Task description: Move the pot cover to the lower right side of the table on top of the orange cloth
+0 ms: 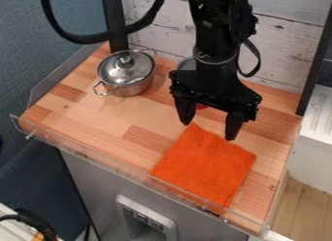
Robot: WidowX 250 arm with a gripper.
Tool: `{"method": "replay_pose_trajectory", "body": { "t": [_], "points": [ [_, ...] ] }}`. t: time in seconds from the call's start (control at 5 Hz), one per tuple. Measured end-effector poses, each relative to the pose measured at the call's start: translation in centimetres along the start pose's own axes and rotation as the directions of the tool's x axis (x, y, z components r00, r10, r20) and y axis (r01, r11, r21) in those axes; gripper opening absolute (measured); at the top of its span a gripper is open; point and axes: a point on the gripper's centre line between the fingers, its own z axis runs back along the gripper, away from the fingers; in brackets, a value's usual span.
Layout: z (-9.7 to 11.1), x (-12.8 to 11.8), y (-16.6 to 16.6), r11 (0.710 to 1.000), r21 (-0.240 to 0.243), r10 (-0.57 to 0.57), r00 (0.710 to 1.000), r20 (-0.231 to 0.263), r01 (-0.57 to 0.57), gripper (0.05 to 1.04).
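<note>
The gripper (208,131) hangs over the upper edge of the orange cloth, open, with nothing between its two fingers. The pot cover (127,67), silver with a small knob on top, rests on the metal pot (133,88) at the table's upper left, well to the left of the gripper. The orange cloth (206,164) lies flat on the lower right part of the wooden table (84,111), turned at a slant.
Behind the arm, a silvery round object (187,64) and a red thing (202,106) are partly hidden. A clear low guard (117,163) runs along the table's front and sides. A white plank wall (285,45) stands behind.
</note>
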Motion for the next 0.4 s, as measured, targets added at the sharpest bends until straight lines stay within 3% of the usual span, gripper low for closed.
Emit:
{"method": "replay_pose_trajectory", "body": {
  "t": [0.2, 0.4],
  "points": [
    [-0.7, -0.4, 0.1, 1.000, 0.005, 0.002, 1.000, -0.029, -0.002, 0.999],
    [-1.0, 1.3, 4.4, 0.998, 0.015, 0.055, 0.998, -0.026, -0.054, 0.999]
  ]
}}
